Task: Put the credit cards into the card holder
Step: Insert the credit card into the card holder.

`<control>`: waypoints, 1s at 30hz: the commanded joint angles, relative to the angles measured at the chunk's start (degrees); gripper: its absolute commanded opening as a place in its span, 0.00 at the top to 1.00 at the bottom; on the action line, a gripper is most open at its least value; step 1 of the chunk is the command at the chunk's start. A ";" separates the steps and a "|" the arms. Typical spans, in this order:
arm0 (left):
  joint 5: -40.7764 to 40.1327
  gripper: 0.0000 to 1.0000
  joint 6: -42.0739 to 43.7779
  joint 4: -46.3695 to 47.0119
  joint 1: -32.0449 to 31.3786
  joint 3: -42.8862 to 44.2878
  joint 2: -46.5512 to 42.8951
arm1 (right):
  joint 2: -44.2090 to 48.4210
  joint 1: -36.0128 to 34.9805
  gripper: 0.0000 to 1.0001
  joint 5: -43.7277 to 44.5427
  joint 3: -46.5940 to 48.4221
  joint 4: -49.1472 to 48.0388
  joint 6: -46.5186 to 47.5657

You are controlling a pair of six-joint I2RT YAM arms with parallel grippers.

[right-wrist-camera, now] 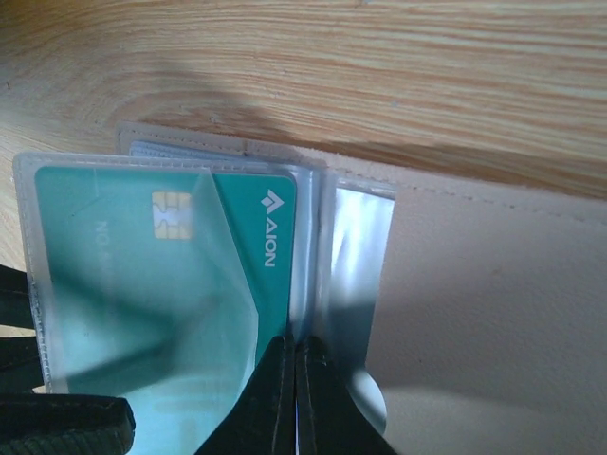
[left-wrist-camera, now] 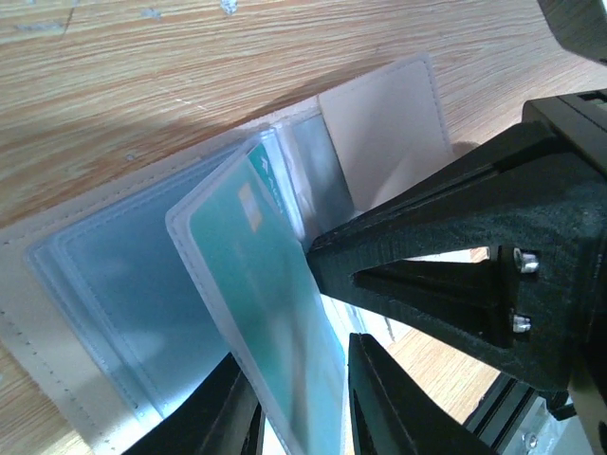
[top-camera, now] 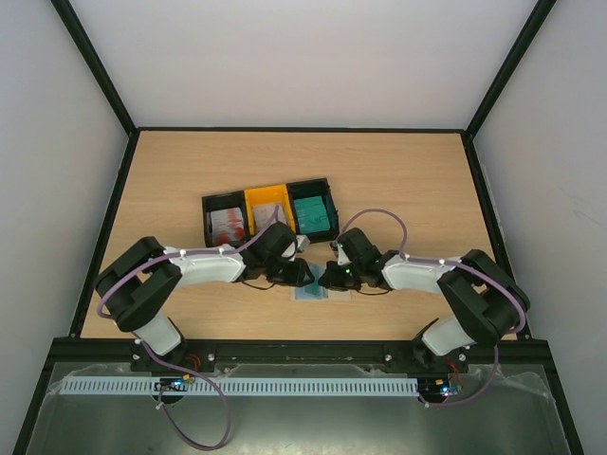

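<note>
Far left in the overhead view, the left arm (top-camera: 204, 265), bent inward over the wooden counter (top-camera: 171, 180). Behind it, three joined trays in one row. First a black tray (top-camera: 207, 220) with a white card with red blotches (top-camera: 229, 225). Then a yellow tray (top-camera: 268, 192) with something pale inside, too small to name. Then a second black tray (top-camera: 330, 201) with a teal-green card (top-camera: 311, 216).

In front of the trays, near the middle, the card holder (top-camera: 322, 295), open and flat on the counter, directly under the tips of both arms.

Through the left wrist camera, a beige stitched border, light blue inside, and clear leaves rising from the fold. Partly inside one clear sleeve (left-wrist-camera: 185, 223), a sleeved teal card (left-wrist-camera: 266, 303), tilted up from the holder. Left jaws set on both sides of this card and its sleeve, part open around them at the near end.

Right jaws pressed together into one thin point, touching the clear leaves at the fold, just beside the logo edge of the sleeved teal card. Cannot tell whether a leaf is caught between them. Right of this point, the bare beige half of the holder, flat on the counter.

Farthest right, the right arm (top-camera: 417, 272), bent inward like the left one.
</note>
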State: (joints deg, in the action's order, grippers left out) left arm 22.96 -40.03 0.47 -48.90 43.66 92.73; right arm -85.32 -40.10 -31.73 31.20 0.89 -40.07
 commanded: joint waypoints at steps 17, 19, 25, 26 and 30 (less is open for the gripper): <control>8.48 0.63 4.29 4.28 -0.63 5.09 4.19 | 17.72 -0.44 0.86 25.61 -2.68 9.60 -6.82; 8.82 0.63 4.62 4.30 -0.99 5.99 4.94 | 19.68 -0.51 0.86 29.45 -2.88 11.09 -8.26; 9.21 0.55 5.33 3.93 -2.84 9.31 8.15 | 27.25 -0.35 0.83 41.84 -3.64 16.95 -14.01; 9.09 0.54 5.36 3.66 -3.19 9.88 8.82 | 28.56 -0.41 0.83 43.42 -3.73 17.87 -14.48; 8.40 0.47 6.11 2.60 -4.12 12.07 10.40 | 33.88 -0.37 0.73 46.96 -3.86 20.09 -15.61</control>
State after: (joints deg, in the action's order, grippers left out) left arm 31.31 -35.35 3.95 -52.05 53.28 101.54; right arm -55.75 -40.47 6.61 28.16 16.05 -52.73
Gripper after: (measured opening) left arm 0.508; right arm 0.236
